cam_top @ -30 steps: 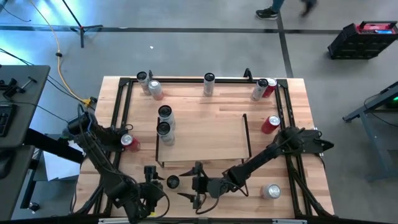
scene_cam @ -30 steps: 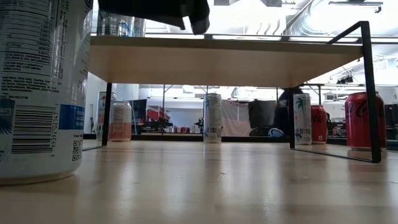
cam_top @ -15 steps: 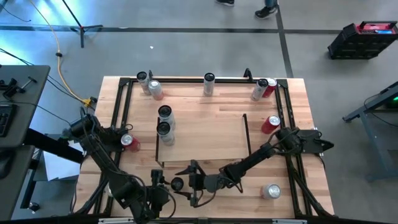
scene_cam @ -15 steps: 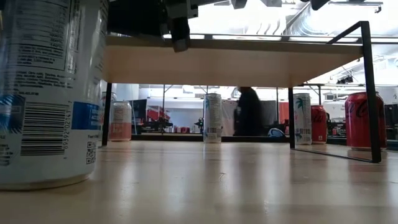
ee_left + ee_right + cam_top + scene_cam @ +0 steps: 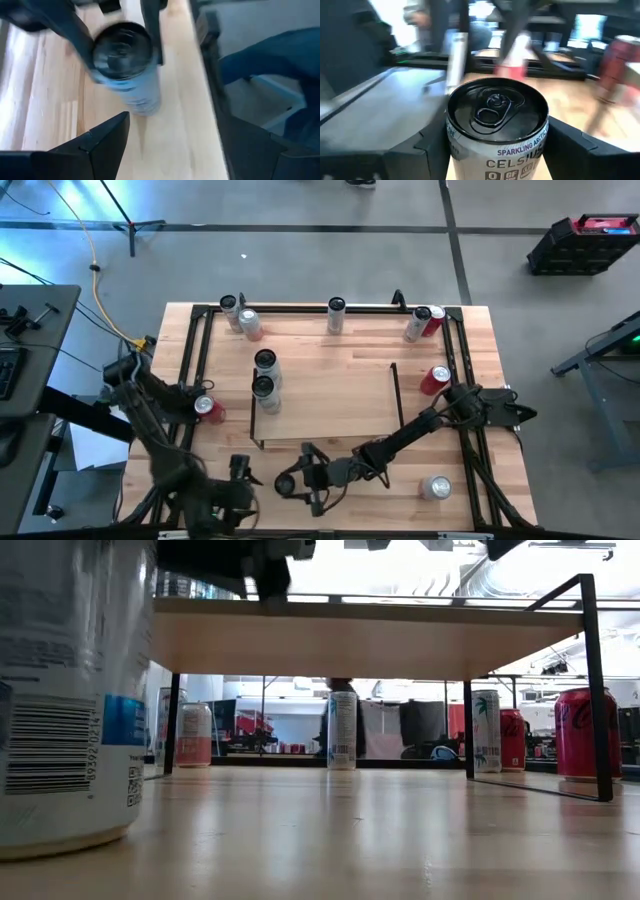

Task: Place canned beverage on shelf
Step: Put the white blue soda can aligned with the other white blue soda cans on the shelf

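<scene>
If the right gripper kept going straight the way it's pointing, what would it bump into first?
The white Celsius can. It stands upright right between the right gripper's fingers, in front of the shelf, so it would likely meet the can at once. Whether the fingers touch it yet is unclear.

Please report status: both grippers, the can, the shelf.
Right gripper around can, jaws closing. Left gripper open, beside it. Shelf holds two cans; the rest bare.

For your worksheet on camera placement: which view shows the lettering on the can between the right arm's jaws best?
The right wrist view: the can fills it, lid and lettering sharp. The low view shows only its barcode side, the high view a small lid, the left wrist view a blur.
</scene>
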